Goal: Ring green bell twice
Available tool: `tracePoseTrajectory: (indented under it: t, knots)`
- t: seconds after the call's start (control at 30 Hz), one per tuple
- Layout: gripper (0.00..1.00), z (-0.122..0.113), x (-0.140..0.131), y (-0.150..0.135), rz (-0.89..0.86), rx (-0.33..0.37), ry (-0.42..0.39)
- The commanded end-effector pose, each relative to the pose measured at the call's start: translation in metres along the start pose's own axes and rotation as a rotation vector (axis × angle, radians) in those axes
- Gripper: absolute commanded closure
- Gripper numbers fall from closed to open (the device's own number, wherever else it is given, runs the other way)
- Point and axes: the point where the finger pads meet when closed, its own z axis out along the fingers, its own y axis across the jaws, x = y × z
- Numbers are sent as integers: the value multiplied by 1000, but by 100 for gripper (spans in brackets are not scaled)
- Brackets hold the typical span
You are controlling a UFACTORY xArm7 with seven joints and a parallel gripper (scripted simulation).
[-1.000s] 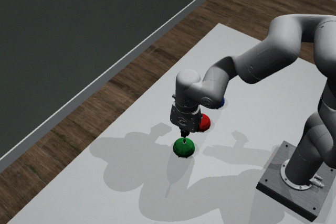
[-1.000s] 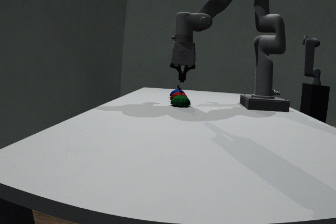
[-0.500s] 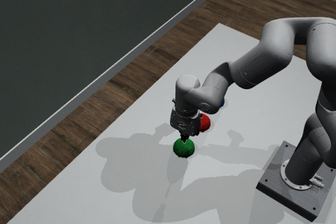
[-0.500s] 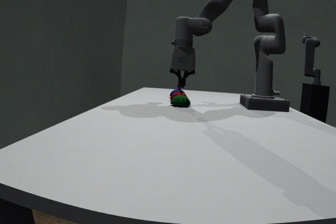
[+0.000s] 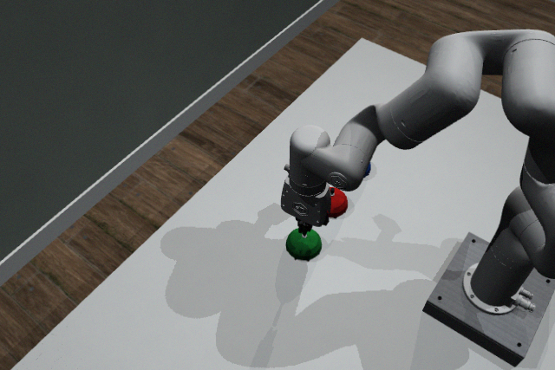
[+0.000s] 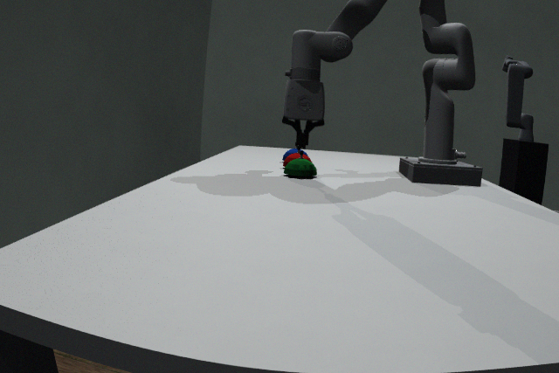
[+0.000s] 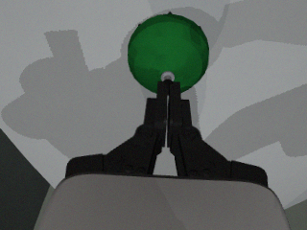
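The green bell (image 5: 303, 243) sits on the white table top; it also shows in the exterior view (image 6: 300, 168) and fills the upper middle of the wrist view (image 7: 168, 52). My gripper (image 5: 305, 228) is shut and empty, pointing straight down. Its fingertips are right at the bell's small pale button (image 7: 168, 77), at the top of the dome. I cannot tell whether the button is pressed in. In the exterior view the fingertips (image 6: 300, 144) stand just above the row of bells.
A red bell (image 5: 336, 201) stands right behind the green one, partly hidden by the gripper body. A blue bell (image 5: 368, 170) behind it is mostly hidden by the wrist. The arm's base plate (image 5: 488, 298) is at the right.
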Motion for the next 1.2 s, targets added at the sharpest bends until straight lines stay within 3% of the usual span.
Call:
tracePoseTrajectory:
  t: [0.0,1.17]
  knots:
    - [100,-1,0,-1,0,4,-1]
    - [100,9,0,-1,0,4,-1]
